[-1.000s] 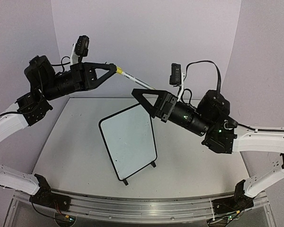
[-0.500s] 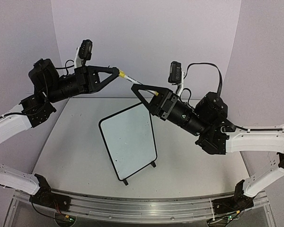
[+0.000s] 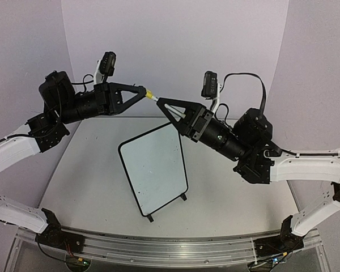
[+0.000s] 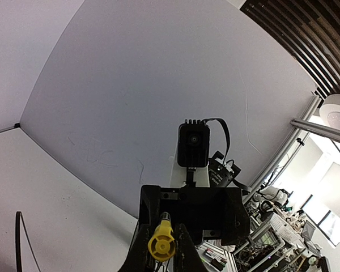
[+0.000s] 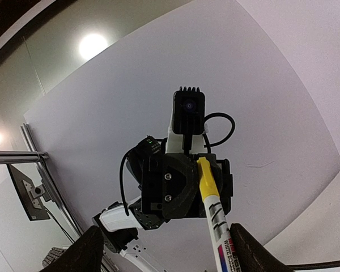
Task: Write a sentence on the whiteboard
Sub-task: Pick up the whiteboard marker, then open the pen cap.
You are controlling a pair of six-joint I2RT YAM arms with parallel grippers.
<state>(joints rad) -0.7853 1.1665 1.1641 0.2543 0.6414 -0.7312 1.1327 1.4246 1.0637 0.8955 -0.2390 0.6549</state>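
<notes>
The whiteboard stands upright mid-table, tilted, with a thin black frame; the sentence does not show on its face. High above its top edge, my left gripper is shut on the yellow cap end of a yellow-and-white marker. In the left wrist view, that cap is pinched between my fingers. My right gripper faces the left one, open, with its jaws around the marker's white barrel. In the right wrist view, the barrel lies close to the right finger, and the left finger is far off.
The grey table is enclosed by white walls at the back and sides. An aluminium rail runs along the near edge between the arm bases. Both arms hang well above the board.
Both arms have moved towards each other. The left gripper carried the marker to the right, and the right gripper's open jaws slid over its barrel, narrowing slightly.
</notes>
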